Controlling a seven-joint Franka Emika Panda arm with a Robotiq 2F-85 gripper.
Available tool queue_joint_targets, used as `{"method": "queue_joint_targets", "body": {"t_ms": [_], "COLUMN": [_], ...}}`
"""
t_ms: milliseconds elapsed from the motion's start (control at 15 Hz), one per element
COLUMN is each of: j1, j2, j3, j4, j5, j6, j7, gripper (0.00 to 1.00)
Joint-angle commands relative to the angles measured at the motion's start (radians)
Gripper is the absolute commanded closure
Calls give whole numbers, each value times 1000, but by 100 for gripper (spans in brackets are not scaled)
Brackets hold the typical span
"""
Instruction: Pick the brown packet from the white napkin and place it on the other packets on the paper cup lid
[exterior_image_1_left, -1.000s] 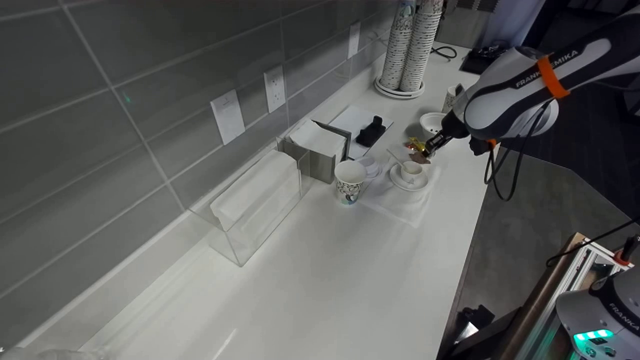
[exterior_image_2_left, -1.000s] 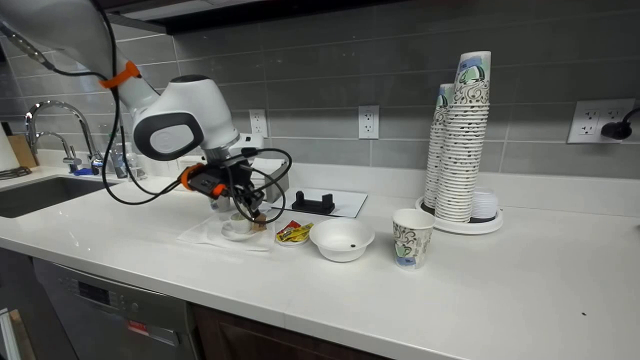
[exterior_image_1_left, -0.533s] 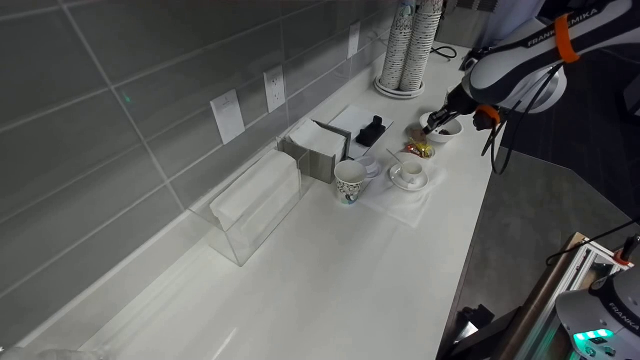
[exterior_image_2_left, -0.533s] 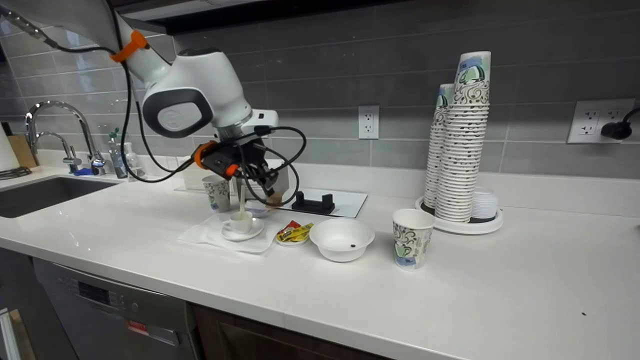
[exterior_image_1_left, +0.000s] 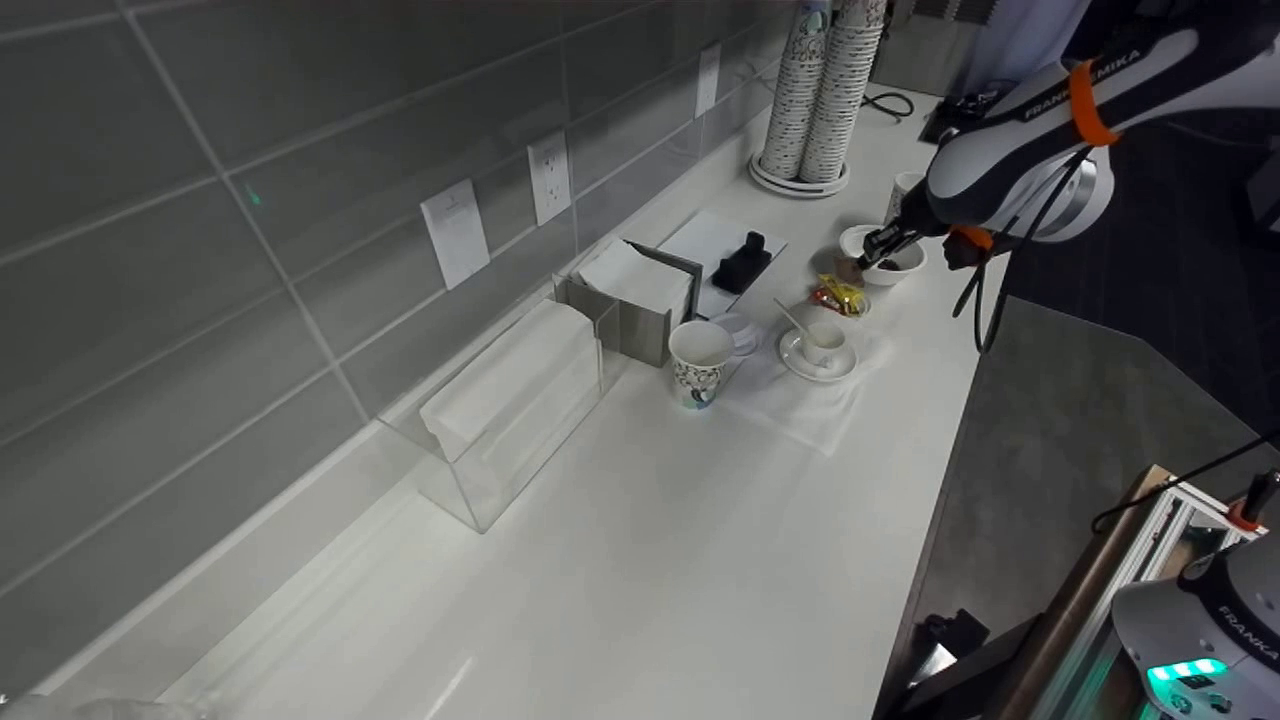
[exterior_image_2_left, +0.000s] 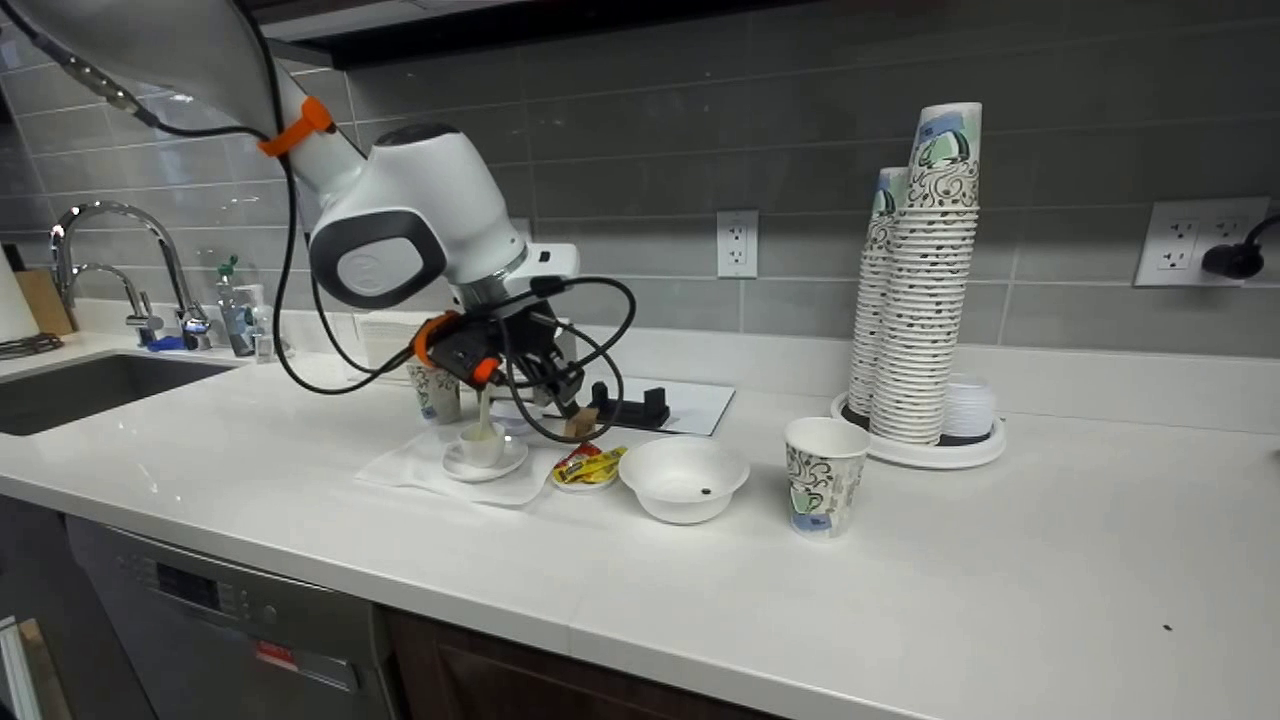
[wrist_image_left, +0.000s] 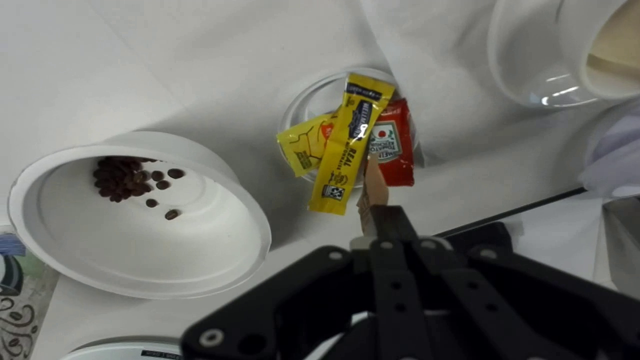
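My gripper (wrist_image_left: 392, 220) is shut on the brown packet (wrist_image_left: 375, 187), which points out beyond the fingertips. In both exterior views the gripper (exterior_image_1_left: 868, 258) (exterior_image_2_left: 568, 405) holds the brown packet (exterior_image_1_left: 846, 267) (exterior_image_2_left: 581, 424) raised above the counter, near the lid. The other packets (wrist_image_left: 345, 140) (exterior_image_2_left: 592, 464), yellow and red, lie on the round paper cup lid (wrist_image_left: 298, 107) (exterior_image_2_left: 583, 488). In the wrist view the brown packet's far end overlaps the edge of the red one; I cannot tell if they touch. The white napkin (exterior_image_2_left: 415, 472) (exterior_image_1_left: 800, 425) lies flat under a saucer.
A white bowl (exterior_image_2_left: 685, 485) (wrist_image_left: 215, 255) with coffee beans stands close beside the lid. A small white cup (exterior_image_2_left: 482, 446) with a stirrer stands on a saucer (exterior_image_2_left: 470, 472) on the other side. A paper cup (exterior_image_2_left: 826, 480) and a black holder (exterior_image_2_left: 627, 408) are nearby.
My gripper has lifted the brown packet from beside the small white cup, carried it toward the bowl side, then lowered it slightly. The lid and the other packets have not moved.
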Motion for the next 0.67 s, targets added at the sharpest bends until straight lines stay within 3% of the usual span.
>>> {"method": "queue_joint_targets", "body": {"t_ms": [0, 200, 600], "j1": [11, 19, 14], "j2": [96, 146, 181], "j3": [-3, -9, 10], "j4": [20, 23, 30], "j5": [-15, -12, 4], "j6": [112, 180, 206], "j7": [17, 18, 11], "gripper": [100, 100, 100]}}
